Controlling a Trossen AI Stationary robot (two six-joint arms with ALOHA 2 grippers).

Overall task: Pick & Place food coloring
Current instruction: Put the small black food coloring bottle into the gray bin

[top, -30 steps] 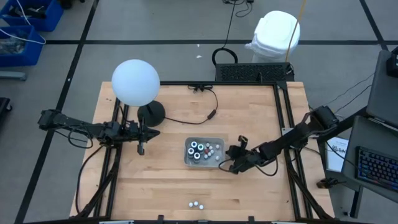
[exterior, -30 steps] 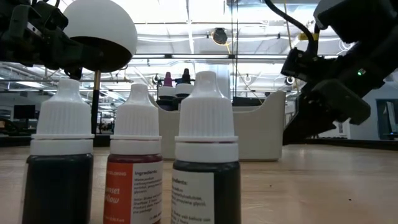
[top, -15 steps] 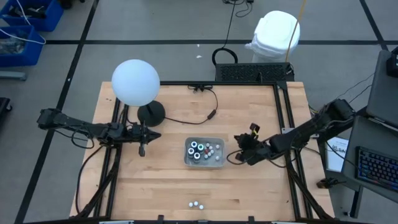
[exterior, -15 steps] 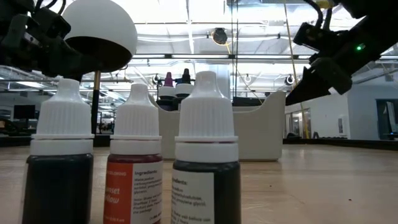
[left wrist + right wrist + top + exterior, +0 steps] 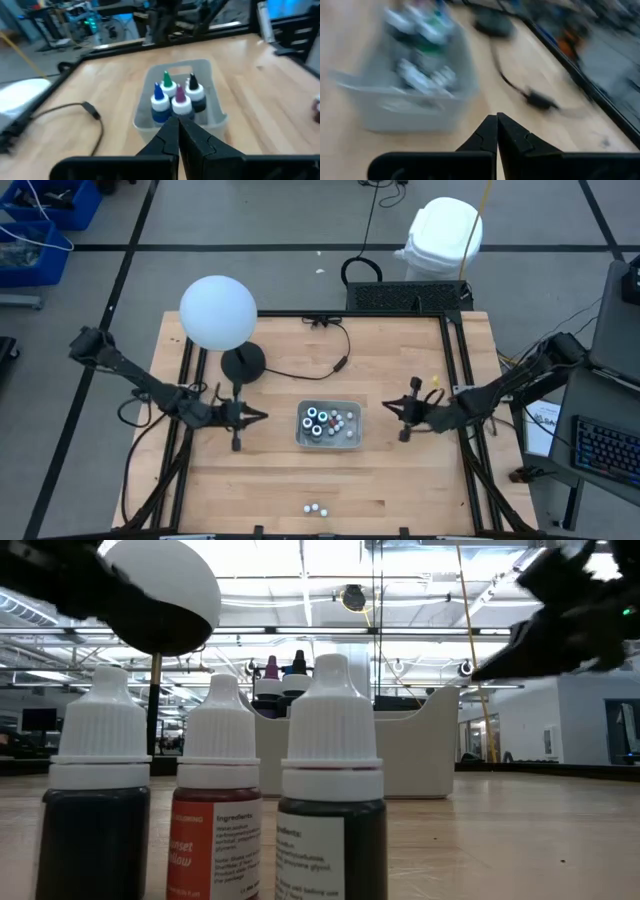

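Observation:
The food coloring stands in two places. Several small bottles and round pots (image 5: 326, 421) sit in a clear grey tray (image 5: 352, 440) at mid-table. Three white-capped bottles (image 5: 316, 507) stand upright at the near edge, and they fill the front of the low view (image 5: 215, 810). My left gripper (image 5: 262, 417) hovers shut to the left of the tray, pointing at it (image 5: 177, 124). My right gripper (image 5: 387, 408) hovers shut to the right of the tray (image 5: 496, 120). Neither holds anything.
A white globe lamp (image 5: 218, 312) on a dark base (image 5: 243, 362) stands at the far left. Its cable (image 5: 310, 370) runs across the wood behind the tray. Black frame rails (image 5: 458, 370) line both sides of the table.
My left gripper has swung toward the table's near edge and a little toward the tray, staying shut. My right gripper has risen and drawn back from the tray's near right corner toward the right and far side, rolling as it went, and is also still shut. The bottles have not moved.

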